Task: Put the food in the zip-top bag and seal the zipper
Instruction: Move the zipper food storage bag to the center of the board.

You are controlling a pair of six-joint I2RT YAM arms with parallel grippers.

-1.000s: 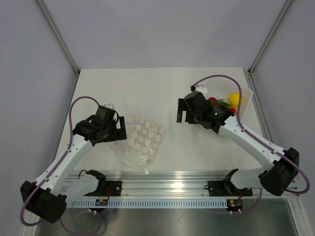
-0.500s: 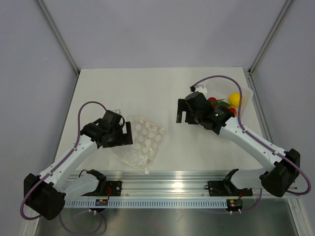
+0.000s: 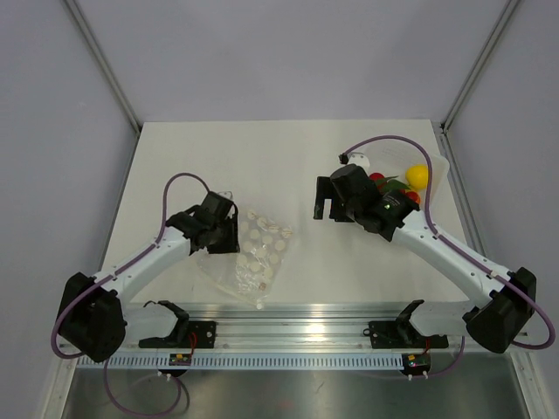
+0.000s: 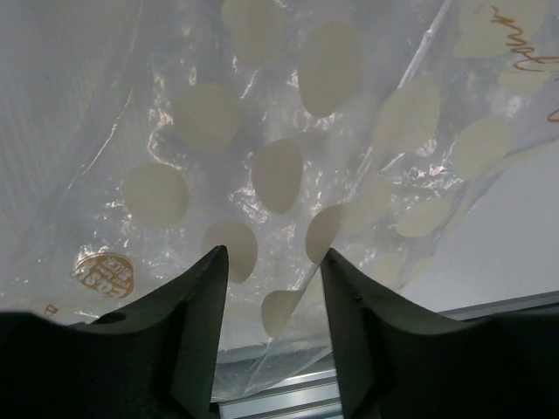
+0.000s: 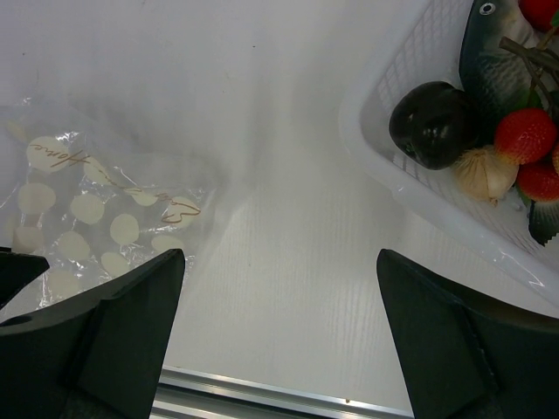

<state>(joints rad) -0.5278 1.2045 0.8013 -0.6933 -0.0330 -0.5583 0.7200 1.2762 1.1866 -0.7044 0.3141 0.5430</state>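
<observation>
The zip-top bag (image 3: 258, 256), clear crinkly plastic with cream dots, lies on the table left of centre and fills the left wrist view (image 4: 279, 131). My left gripper (image 3: 229, 241) is above the bag's left part. Its jaws have narrowed above the film (image 4: 272, 262), with a gap still showing between them. I cannot pick out the zipper. The food sits in a white tub (image 3: 439, 182) at the back right: a yellow lemon (image 3: 418, 175), a dark plum (image 5: 432, 112), strawberries (image 5: 526, 135). My right gripper (image 3: 323, 208) hangs open left of the tub (image 5: 279, 262) and holds nothing.
A toy fish (image 5: 489, 48) and a garlic bulb (image 5: 485, 172) also lie in the tub. An aluminium rail (image 3: 297, 327) runs along the table's near edge. Grey walls stand on both sides and behind.
The left arm has swung right and down towards the bag, and its jaws have narrowed from wide open above the film. The right arm has hardly moved.
</observation>
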